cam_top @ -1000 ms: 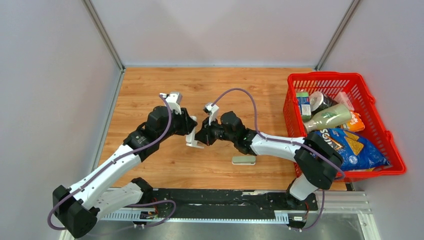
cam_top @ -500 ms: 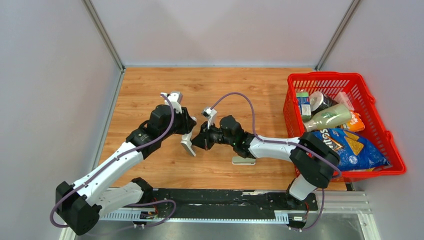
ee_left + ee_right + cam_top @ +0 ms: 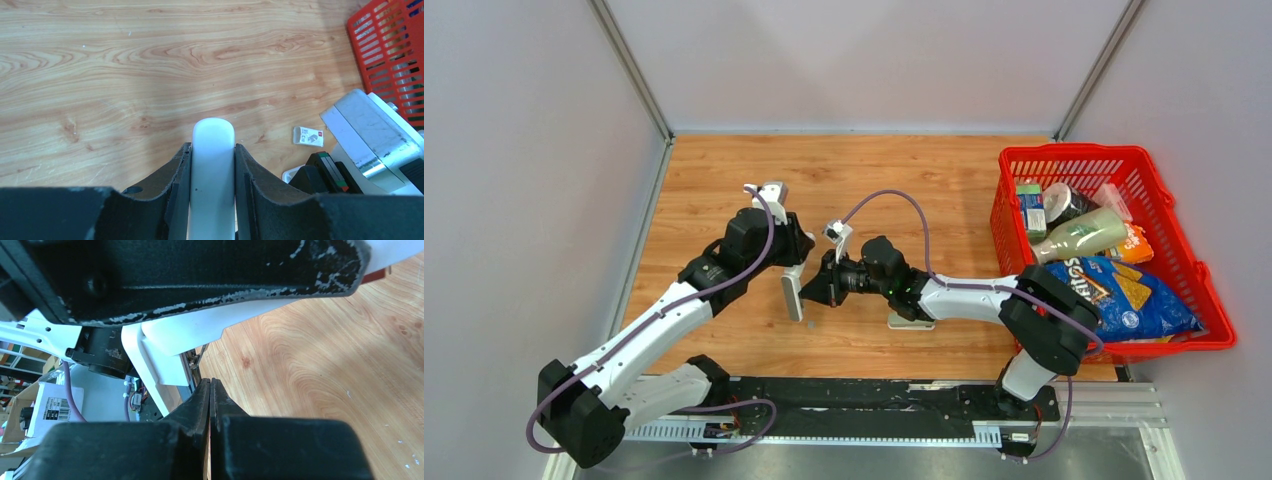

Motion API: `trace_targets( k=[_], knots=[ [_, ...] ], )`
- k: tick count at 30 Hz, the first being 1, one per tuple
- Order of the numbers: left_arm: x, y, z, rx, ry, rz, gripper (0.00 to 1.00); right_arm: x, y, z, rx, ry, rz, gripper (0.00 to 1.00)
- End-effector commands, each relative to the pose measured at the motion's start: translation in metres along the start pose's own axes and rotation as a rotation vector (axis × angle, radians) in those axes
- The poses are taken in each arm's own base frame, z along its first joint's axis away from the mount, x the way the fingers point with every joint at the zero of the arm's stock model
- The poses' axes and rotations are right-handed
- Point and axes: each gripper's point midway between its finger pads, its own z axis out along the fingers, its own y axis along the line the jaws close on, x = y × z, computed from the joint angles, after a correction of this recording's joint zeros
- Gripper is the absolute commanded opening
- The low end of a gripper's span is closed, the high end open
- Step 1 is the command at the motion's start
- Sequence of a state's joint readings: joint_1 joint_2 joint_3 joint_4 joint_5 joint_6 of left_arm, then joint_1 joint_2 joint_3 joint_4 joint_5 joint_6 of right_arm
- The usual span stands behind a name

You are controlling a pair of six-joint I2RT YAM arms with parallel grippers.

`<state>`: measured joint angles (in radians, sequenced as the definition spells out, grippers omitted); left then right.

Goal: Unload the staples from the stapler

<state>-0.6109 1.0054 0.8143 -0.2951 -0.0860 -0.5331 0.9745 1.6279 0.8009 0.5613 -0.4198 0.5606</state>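
From above, the left tool [image 3: 795, 272] is clenched on a white stapler [image 3: 792, 298], held on edge over the middle of the worktop [image 3: 874, 170], toward its near edge. The right tool [image 3: 816, 291], jaws pressed together on nothing, noses right up to it. A pale pill-shaped bar [image 3: 911, 320] lies by the near edge under the right forearm, and a red basket [image 3: 1074, 150] of groceries sits at the right edge. The left wrist view shows the stapler's rounded end squeezed between both fingers [image 3: 177, 175], with a small white packet [image 3: 308, 136] on the wood beyond — but from above a small grey piece, most likely the staple strip, shows loose just beside the stapler's lower end. The right wrist view has the shut fingertips [image 3: 200, 395] just beside the stapler's white body, where a thin metal part shows — whether that is the staple channel I cannot tell. By my reading the staples have just come out of the stapler, and the unloading itself is all but done.
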Motion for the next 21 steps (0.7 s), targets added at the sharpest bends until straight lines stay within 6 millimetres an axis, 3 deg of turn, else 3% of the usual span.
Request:
trace_targets(
  k=[1, 12, 21],
  knots=[
    [-0.047, -0.007, -0.001, 0.003, -0.162, -0.01, 0.0, -0.006, 0.039, 0.002, -0.131, -0.007, -0.021, 0.0],
    [-0.045, -0.009, -0.003, 0.011, -0.149, 0.002, 0.0, -0.009, 0.037, 0.001, -0.098, 0.002, -0.046, 0.0],
    [-0.047, -0.022, -0.021, 0.077, -0.117, 0.028, 0.0, -0.029, 0.025, -0.02, 0.044, -0.013, -0.152, 0.0]
  ],
)
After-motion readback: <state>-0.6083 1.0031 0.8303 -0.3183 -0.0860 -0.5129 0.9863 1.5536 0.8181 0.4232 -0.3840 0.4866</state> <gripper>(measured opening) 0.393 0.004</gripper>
